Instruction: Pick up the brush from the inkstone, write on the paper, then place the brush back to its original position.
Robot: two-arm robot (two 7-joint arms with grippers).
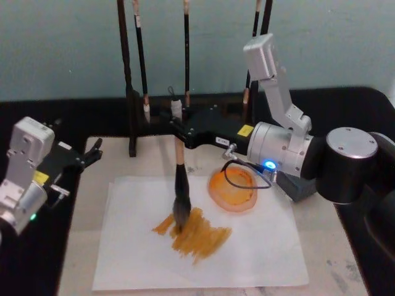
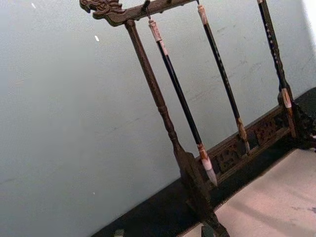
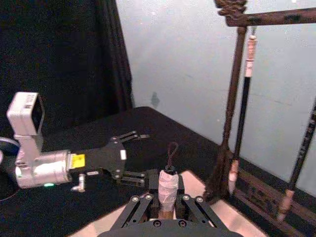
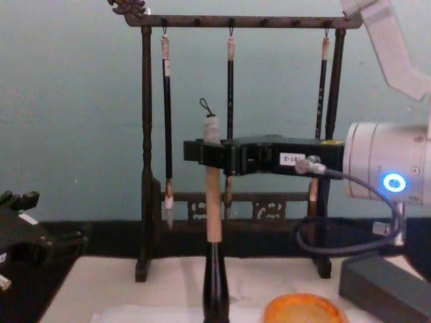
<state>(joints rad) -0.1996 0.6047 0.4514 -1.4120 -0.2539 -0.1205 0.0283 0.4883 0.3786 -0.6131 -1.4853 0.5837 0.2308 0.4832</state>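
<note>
The right hand grips the brush upright near its top, bristles touching orange strokes on the paper near the inkstone, while the left hand hangs open, well left

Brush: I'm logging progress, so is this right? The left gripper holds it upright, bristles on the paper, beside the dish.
No. The right gripper holds the brush, as the head view shows; the left gripper sits idle at the left. The rest stands: upright, bristles on the paper, beside the dish.
</note>
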